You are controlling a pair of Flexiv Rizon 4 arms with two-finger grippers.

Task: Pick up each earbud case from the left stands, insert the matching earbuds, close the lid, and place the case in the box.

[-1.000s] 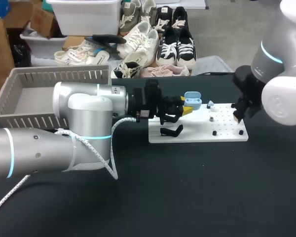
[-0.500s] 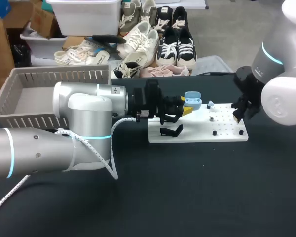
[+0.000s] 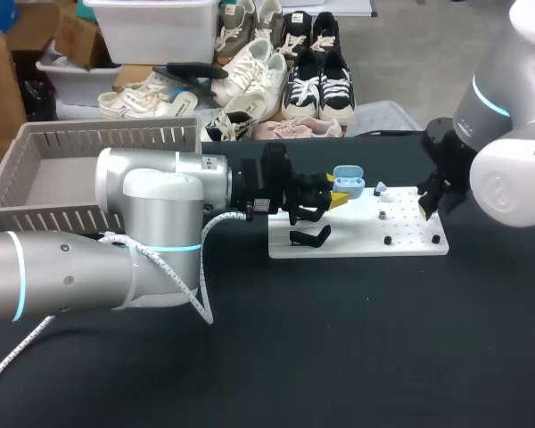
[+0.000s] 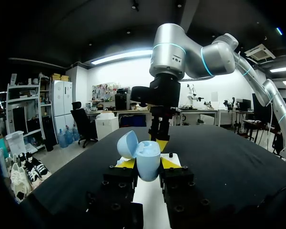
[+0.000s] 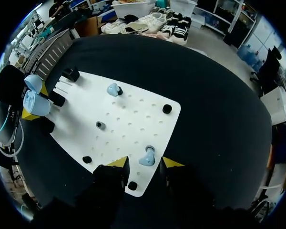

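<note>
My left gripper (image 3: 339, 198) is shut on a light blue earbud case (image 3: 348, 181) with its lid open, held above the left part of the white board (image 3: 357, 242). In the left wrist view the case (image 4: 148, 160) sits between the yellow tips and my right arm stands just beyond it. My right gripper (image 5: 144, 163) hangs over the board's right end, open, with one light blue earbud (image 5: 148, 156) on its peg between the fingers, touching neither. A second earbud (image 5: 113, 89) rests on a peg farther along the board (image 5: 128, 107), toward the case (image 5: 34, 101).
A black stand (image 3: 310, 236) lies on the board's left end under my left gripper. Small black pegs (image 5: 167, 109) dot the board. A grey slatted box (image 3: 71, 147) sits at the table's back left, behind my left arm.
My right gripper's fingers have drawn a little closer together around the earbud on its peg. The left arm and the case have stayed still.
</note>
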